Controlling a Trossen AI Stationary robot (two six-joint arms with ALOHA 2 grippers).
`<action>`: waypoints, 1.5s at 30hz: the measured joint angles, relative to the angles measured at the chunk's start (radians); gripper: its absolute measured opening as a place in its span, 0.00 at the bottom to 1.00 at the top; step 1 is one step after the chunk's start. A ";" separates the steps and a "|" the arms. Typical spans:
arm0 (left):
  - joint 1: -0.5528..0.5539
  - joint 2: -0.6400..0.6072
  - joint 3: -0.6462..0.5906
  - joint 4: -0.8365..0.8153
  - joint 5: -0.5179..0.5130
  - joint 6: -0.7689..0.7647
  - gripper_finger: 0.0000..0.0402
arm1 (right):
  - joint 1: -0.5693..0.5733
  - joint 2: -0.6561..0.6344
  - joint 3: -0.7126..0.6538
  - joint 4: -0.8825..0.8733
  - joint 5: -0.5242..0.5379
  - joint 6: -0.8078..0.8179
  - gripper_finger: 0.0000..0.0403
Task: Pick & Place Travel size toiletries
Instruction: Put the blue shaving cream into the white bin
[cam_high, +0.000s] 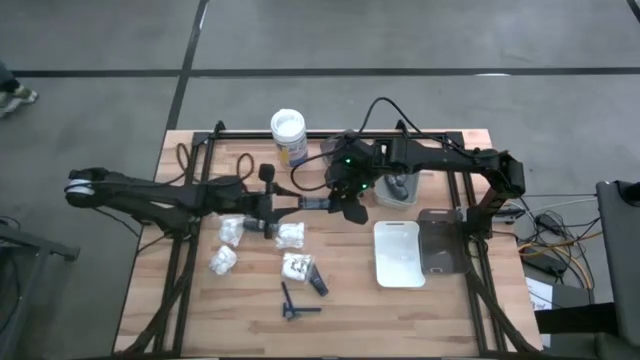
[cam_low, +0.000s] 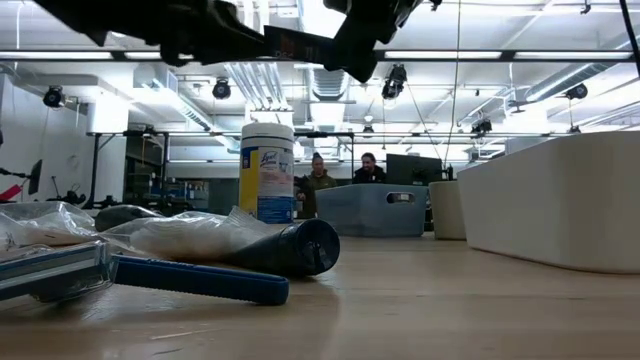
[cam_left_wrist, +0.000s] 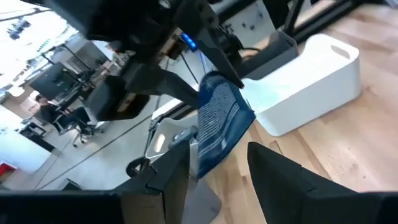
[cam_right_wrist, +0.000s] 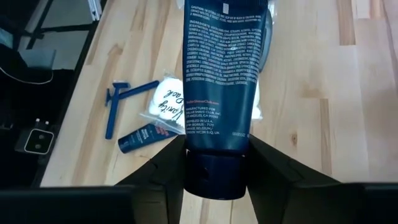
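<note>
A dark blue tube (cam_right_wrist: 221, 81) with white print hangs above the table near the middle of the high view, passed between the two arms. The right gripper (cam_right_wrist: 214, 168) pinches its capped end between both fingers, as the right wrist view shows. In the left wrist view the tube's crimped end (cam_left_wrist: 219, 121) sits between the left gripper's (cam_left_wrist: 217, 165) fingers, but whether they press on it cannot be told.

Lower left of centre in the high view, white packets (cam_high: 291, 234) lie scattered on the wooden table (cam_high: 400, 310), with a blue razor (cam_high: 292, 303) and a small dark tube (cam_high: 317, 284) just below them. A white-lidded tub (cam_high: 288, 132) stands at the table's upper edge. A white tray (cam_high: 398, 254) lies right of centre, beside a grey tray (cam_high: 443, 245).
</note>
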 joint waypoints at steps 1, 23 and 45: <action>0.000 0.020 0.014 -0.007 0.000 0.003 0.42 | 0.000 0.000 0.000 0.000 0.000 0.000 0.33; -0.010 0.127 0.101 -0.010 0.017 -0.090 0.02 | -0.004 -0.004 0.000 -0.005 0.004 -0.046 0.39; -0.009 0.397 0.366 -0.206 0.036 -0.207 0.01 | -0.083 -0.263 -0.069 -0.149 0.009 -0.150 0.44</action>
